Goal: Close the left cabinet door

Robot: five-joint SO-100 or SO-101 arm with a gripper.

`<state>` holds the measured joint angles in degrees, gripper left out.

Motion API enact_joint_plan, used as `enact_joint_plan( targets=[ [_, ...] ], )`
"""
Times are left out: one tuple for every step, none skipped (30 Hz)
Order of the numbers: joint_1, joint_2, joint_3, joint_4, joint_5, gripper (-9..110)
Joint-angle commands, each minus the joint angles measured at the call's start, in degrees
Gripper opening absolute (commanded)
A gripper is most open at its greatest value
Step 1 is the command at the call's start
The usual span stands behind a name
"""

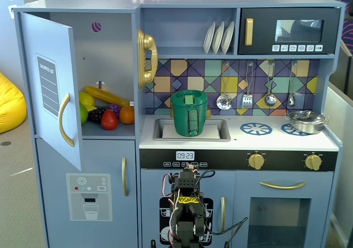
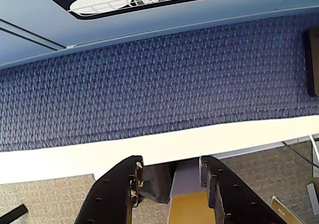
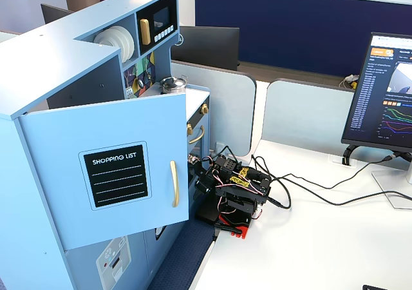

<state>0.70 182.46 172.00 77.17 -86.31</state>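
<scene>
The left cabinet door (image 1: 52, 88) is light blue and stands wide open, swung out to the left in a fixed view. Its black "SHOPPING LIST" panel (image 3: 116, 174) and curved gold handle (image 3: 173, 183) face the camera in a fixed view. The arm (image 3: 235, 188) sits folded on the white table in front of the kitchen, right of the door and apart from it; it also shows at the bottom middle of a fixed view (image 1: 187, 212). In the wrist view my gripper (image 2: 170, 163) is open and empty, pointing down over the table edge (image 2: 99, 157) and blue carpet (image 2: 159, 79).
Toy fruit (image 1: 105, 113) lies inside the open cabinet. Below it is the taller dispenser door (image 1: 88, 195). A gold phone (image 1: 146, 58), a green pot (image 1: 189, 113) in the sink and the black microwave (image 1: 289, 30) lie to the right. Cables (image 3: 309, 193) and a monitor (image 3: 386, 93) stand on the table.
</scene>
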Motion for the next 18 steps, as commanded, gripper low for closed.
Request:
enact_joint_plan(
  targets=[
    [0.00, -0.26, -0.26, 10.72, -1.93, 0],
    [-0.09, -0.26, -0.26, 10.72, -1.93, 0],
    [-0.18, -0.26, -0.26, 10.72, -1.93, 0],
    [-0.18, -0.26, -0.26, 10.72, -1.93, 0],
    [-0.18, -0.26, -0.26, 10.72, -1.93, 0],
    [-0.35, -0.26, -0.26, 10.72, -1.93, 0],
    [-0.35, -0.26, -0.26, 10.72, -1.93, 0],
    [-0.35, -0.26, -0.18, 10.72, -1.93, 0],
    [-0.44, -0.26, -0.18, 10.72, -1.93, 0],
    [-0.70, -0.26, -0.18, 10.72, -1.93, 0],
    [-1.05, -0.26, -0.18, 10.72, -2.37, 0],
    [-1.85, -0.35, -0.18, 10.37, -2.64, 0],
    [-3.16, -0.44, -0.26, 9.40, -2.64, 0],
    [-4.66, -0.44, -0.44, 8.00, -2.99, 0],
    [-6.94, -0.44, -1.23, 6.50, -2.72, 0],
    [-10.02, -0.44, -2.46, 5.01, -1.58, 0],
    [-13.80, -0.53, -3.87, 3.43, 0.26, 0],
    [-18.11, -0.62, -5.63, 2.11, 1.67, 0]
  ],
)
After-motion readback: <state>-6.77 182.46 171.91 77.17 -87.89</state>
